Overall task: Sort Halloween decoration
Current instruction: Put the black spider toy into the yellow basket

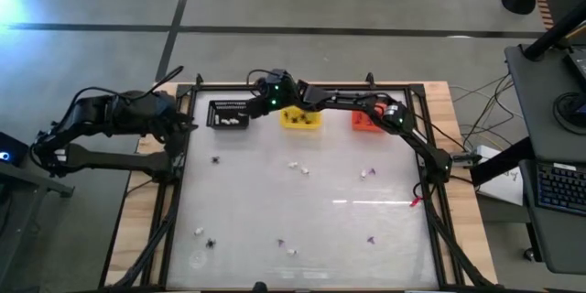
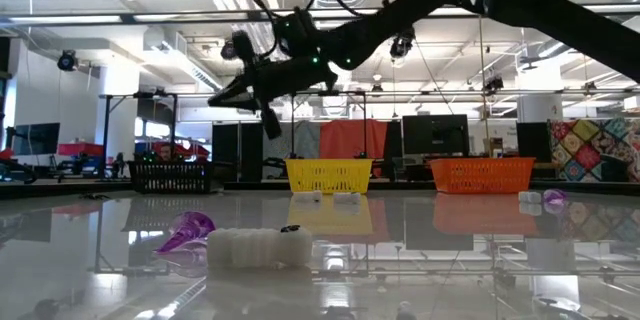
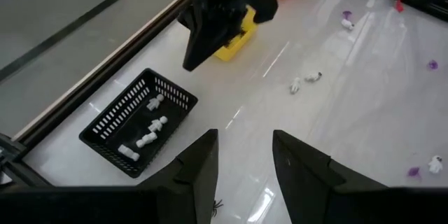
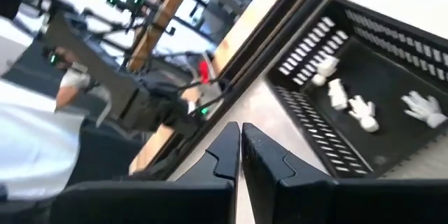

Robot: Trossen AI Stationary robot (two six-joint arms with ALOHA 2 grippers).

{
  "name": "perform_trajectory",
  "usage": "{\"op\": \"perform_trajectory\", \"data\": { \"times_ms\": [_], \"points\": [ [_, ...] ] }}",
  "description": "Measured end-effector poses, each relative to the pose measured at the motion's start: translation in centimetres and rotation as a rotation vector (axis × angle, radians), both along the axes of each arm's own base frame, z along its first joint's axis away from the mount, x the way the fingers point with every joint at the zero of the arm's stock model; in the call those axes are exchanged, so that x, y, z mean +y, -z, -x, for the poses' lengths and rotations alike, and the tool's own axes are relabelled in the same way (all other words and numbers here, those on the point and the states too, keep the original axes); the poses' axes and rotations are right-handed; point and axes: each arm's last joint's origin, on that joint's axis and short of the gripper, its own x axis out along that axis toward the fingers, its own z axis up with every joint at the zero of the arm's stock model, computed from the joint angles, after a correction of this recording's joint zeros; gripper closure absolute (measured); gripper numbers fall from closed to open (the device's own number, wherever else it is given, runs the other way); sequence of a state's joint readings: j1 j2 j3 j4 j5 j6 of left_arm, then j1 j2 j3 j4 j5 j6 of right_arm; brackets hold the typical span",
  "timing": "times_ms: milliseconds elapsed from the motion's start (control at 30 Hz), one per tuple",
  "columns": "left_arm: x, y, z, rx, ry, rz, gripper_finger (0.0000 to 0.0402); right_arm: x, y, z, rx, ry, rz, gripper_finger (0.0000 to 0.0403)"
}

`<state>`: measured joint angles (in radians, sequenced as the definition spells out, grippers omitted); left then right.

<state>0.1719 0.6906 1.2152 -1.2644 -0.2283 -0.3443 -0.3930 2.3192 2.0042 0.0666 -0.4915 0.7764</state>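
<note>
My right gripper (image 1: 259,84) hangs closed and empty by the black basket (image 1: 229,114) at the far left, where white bits (image 4: 350,105) lie, so I should swing it nearward to a loose white bit (image 1: 294,166) mid-table, open, descend squarely.

We see a glossy white table (image 1: 348,229) carrying black (image 1: 229,114), yellow (image 1: 301,120) and orange (image 1: 364,122) baskets along its far edge, with white (image 1: 294,166), black (image 1: 217,158) and purple (image 1: 371,238) trinkets scattered across it.
</note>
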Motion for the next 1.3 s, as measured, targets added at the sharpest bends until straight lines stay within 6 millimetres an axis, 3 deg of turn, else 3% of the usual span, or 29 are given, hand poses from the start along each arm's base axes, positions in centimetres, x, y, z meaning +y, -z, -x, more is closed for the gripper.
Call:
{"op": "perform_trajectory", "data": {
  "times_ms": [267,500,800,1067,1300],
  "points": [
    [0.2,0.2,-0.9,0.033,0.0,0.008,0.0283,-0.1,-3.7,0.1,0.011,-0.148,0.076,0.0393],
    [0.3,0.6,-1.6,0.095,0.005,0.027,0.0283,0.5,-6.4,1.7,0.191,-0.255,0.241,0.036],
    [0.4,1.1,-3.2,0.16,0.03,0.05,0.0283,1.5,-7.1,4.7,0.396,-0.359,0.255,0.0312],
    [0.5,1.4,-4.2,0.214,0.091,0.039,0.0283,2.5,-6.6,7.2,0.625,-0.447,0.185,0.0307],
    [0.5,1.6,-4.2,0.246,0.129,0.036,0.0283,3.9,-7.7,9.6,0.82,-0.457,0.154,0.0305]
  ]
}}
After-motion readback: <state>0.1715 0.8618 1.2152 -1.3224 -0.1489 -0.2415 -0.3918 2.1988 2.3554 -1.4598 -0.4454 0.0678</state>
